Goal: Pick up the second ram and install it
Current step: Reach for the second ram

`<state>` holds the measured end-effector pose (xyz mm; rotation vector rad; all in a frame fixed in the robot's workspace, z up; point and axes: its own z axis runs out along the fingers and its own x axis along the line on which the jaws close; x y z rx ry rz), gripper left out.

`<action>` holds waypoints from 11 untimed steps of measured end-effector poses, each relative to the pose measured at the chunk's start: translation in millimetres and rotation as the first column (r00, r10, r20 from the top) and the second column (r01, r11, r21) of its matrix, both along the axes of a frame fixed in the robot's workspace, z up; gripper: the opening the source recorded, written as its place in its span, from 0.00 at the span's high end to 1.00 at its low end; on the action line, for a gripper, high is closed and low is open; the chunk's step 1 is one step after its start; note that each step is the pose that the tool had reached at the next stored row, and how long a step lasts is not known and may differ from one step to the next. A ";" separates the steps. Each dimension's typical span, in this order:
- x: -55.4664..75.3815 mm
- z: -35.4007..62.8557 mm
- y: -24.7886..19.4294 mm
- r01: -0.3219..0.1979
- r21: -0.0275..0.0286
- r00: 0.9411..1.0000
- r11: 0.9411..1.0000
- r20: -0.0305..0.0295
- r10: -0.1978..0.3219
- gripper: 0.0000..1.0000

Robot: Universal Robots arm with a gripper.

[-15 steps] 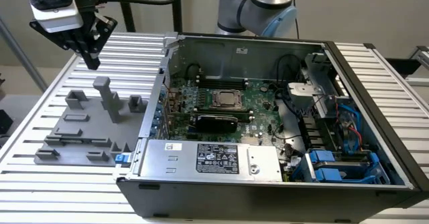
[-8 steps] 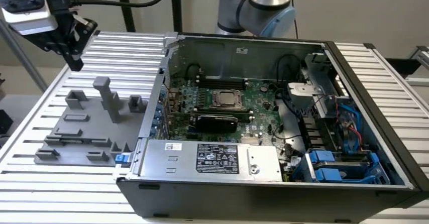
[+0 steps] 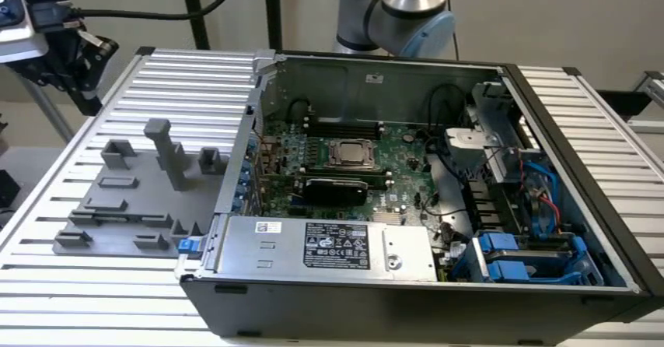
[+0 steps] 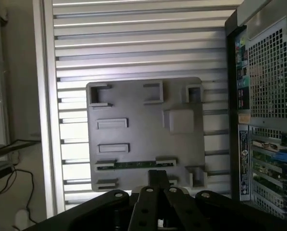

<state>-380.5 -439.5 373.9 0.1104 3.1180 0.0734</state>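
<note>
One thin green stick — the second ram point(image 4: 133, 164) — stands on edge in the blocky grey tray point(image 4: 133, 103), on the ribbed tabletop point(image 3: 62, 285) at the exterior view's left of the open computer case point(image 3: 415, 308). I judge the pick not begun: my end effector point(image 4: 156, 180) hangs well apart from it — spread or together, I cannot tell. So narrow a board calls for squaring up along its length.

The second ram point(image 4: 133, 164) is a long, thin, dark-green circuit-board stick, seen edge-on in the wrist view. It stands on its long edge in the grey tray point(image 4: 133, 103), apart from the computer case. Each end sits in one of two slotted blocks point(image 4: 107, 166), and the stick runs straight and level between them.
</note>
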 end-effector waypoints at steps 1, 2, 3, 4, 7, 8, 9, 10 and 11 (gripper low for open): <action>-4.5 -1.6 0.0 0.000 0.000 1.000 1.000 0.000 0.000 1.00; -9.0 -3.2 0.0 0.000 0.000 1.000 1.000 0.000 0.000 1.00; -13.4 -4.8 0.0 0.000 0.000 1.000 1.000 0.000 0.000 1.00; -16.3 -6.3 -0.1 0.000 0.000 1.000 1.000 0.000 0.000 1.00; -18.0 -7.9 -0.2 0.000 0.000 1.000 1.000 0.000 0.000 1.00; -18.1 -7.9 -0.2 0.000 0.000 1.000 1.000 0.000 0.000 1.00; -18.1 -7.9 -0.2 0.000 0.000 1.000 1.000 0.000 0.000 1.00; -18.1 -7.9 -0.2 0.000 0.000 1.000 1.000 0.000 0.000 1.00; -18.1 -7.9 -0.2 0.000 0.000 1.000 1.000 0.000 0.000 1.00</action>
